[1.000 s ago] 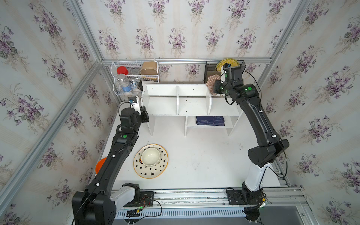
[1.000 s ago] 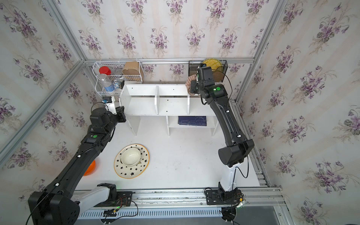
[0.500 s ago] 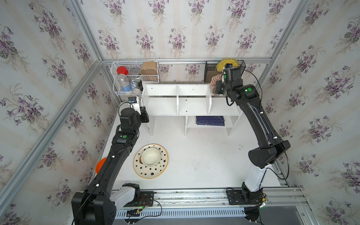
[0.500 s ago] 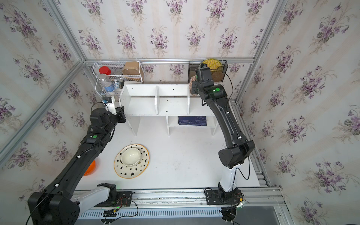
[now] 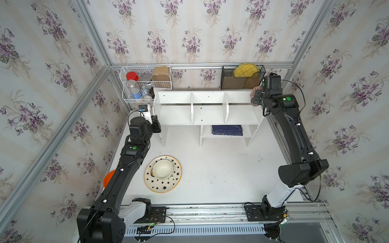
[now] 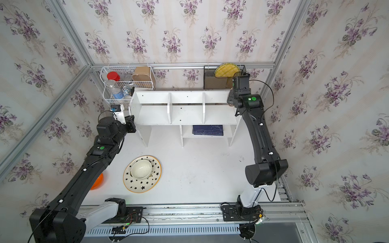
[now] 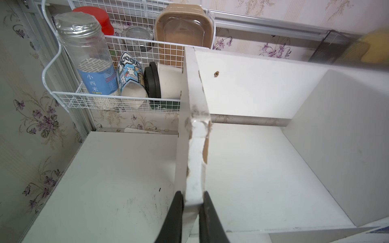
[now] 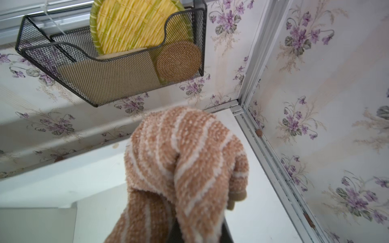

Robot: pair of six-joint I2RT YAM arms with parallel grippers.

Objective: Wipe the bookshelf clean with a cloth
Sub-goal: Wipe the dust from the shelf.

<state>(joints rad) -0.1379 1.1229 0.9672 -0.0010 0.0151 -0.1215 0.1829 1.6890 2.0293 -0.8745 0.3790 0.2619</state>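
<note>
L pincer (image 7: 192, 196) is clenched on the bookshelf (image 5: 208, 109): its two black fingers (image 7: 175, 212) pinch the front edge of the shelf's left side panel, one each side, touching. That edge is chipped, brown core showing. R pincer (image 5: 255, 97) is clenched on the cloth (image 8: 185, 166), at the bookshelf's right end by its upper back corner. Cloth is bunched, drapes over the pincer tips & hides them in the wrist view, w/ its corner loop hanging at one side. Can't tell if cloth touches the panel. Dark blue book (image 5: 227, 130) lies flat on the bookshelf's small lower shelf. White wire basket (image 5: 145, 84) hangs just beside the bookshelf's left back corner. Black mesh rack (image 5: 242, 82) w/ yellow woven mat (image 5: 245, 70) hangs on the wall behind its right end. On worktop (image 5: 221, 168) in front of the bookshelf, towards its left: star plate (image 5: 168, 186) w/ white bowl (image 5: 162, 169) in it
</note>
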